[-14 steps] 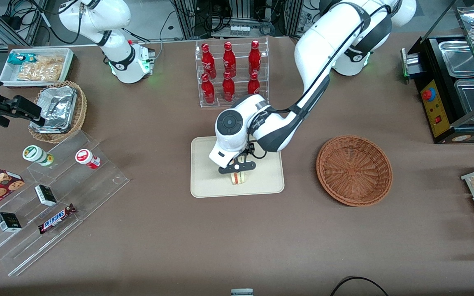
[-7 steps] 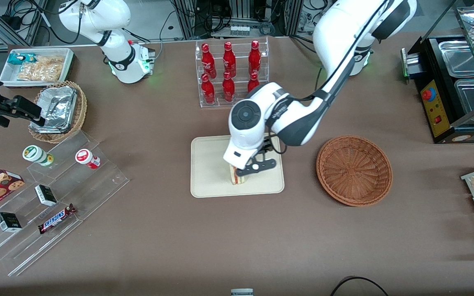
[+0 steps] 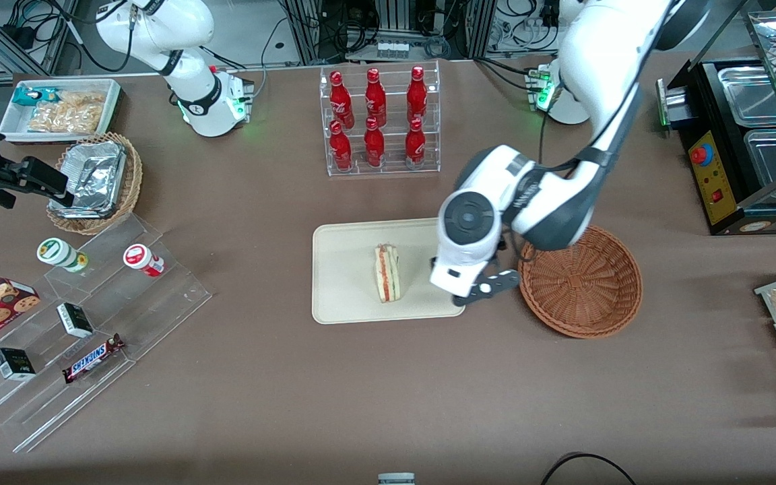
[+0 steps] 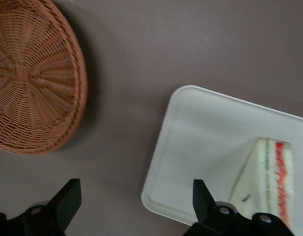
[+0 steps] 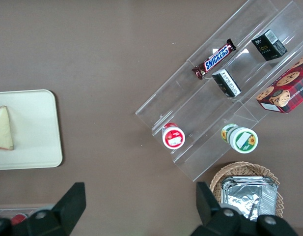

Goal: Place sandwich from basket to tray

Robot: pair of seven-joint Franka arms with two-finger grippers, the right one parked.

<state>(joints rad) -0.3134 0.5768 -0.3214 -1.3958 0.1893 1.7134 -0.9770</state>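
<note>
Front view: sandwich (image 3: 387,273) on tray (image 3: 343,283), long axis toward camera; end effector (image 3: 474,294) spread apart, empty, near basket (image 3: 580,279).

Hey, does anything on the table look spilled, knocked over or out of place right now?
Nothing stands out. The sandwich lies whole on the tray, nothing spilled around it. The basket sits level and empty beside the tray. The gripper hangs over the tray's edge nearest the basket, jaws open and empty.

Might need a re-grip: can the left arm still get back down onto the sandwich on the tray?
Probably yes. The sandwich lies uncovered on the tray, and the open gripper hovers beside it, above the tray's edge.
</note>
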